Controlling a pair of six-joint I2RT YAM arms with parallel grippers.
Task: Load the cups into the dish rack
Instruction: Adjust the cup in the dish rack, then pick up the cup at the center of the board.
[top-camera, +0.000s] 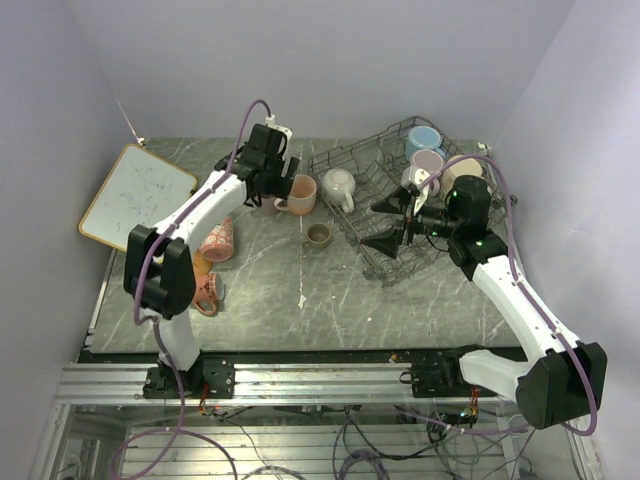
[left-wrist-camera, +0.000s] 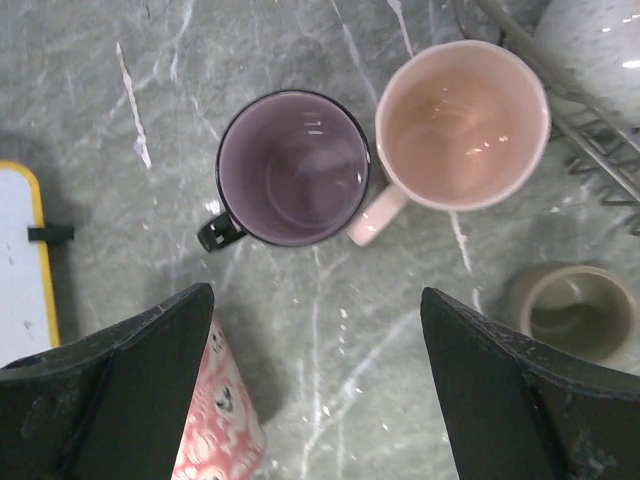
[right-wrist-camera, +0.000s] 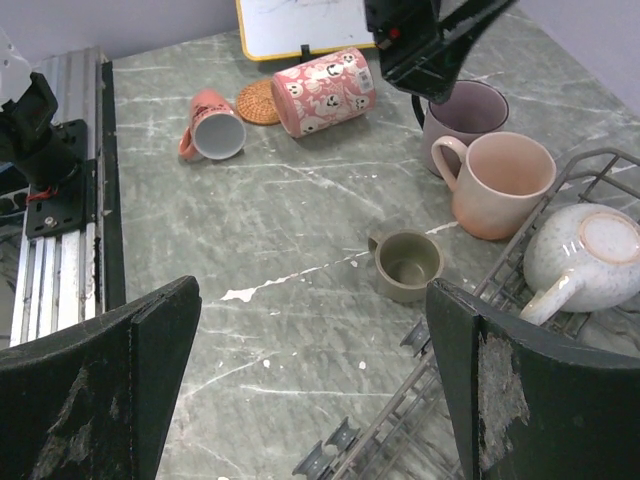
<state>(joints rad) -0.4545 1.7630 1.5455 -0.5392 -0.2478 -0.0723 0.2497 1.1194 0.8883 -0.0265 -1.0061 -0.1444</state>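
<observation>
The grey wire dish rack (top-camera: 363, 245) stands at the back right and holds a light blue mug (top-camera: 424, 140), a mauve-pink mug (top-camera: 428, 160) and a cream mug (top-camera: 338, 184). My left gripper (top-camera: 262, 165) is open and empty above a mauve mug (left-wrist-camera: 293, 167) and a peach mug (left-wrist-camera: 465, 122), both upright. A small olive cup (top-camera: 318, 235) stands by the rack's left edge. My right gripper (top-camera: 395, 230) is open and empty over the rack's near corner (right-wrist-camera: 450, 400), with the olive cup (right-wrist-camera: 408, 263) ahead of it.
A floral pink mug (top-camera: 216, 240) and a pink cup (top-camera: 205, 292) lie on their sides at the left, with a cork coaster (right-wrist-camera: 258, 100) between them. A wood-framed whiteboard (top-camera: 135, 195) lies at the far left. Walls close in on three sides.
</observation>
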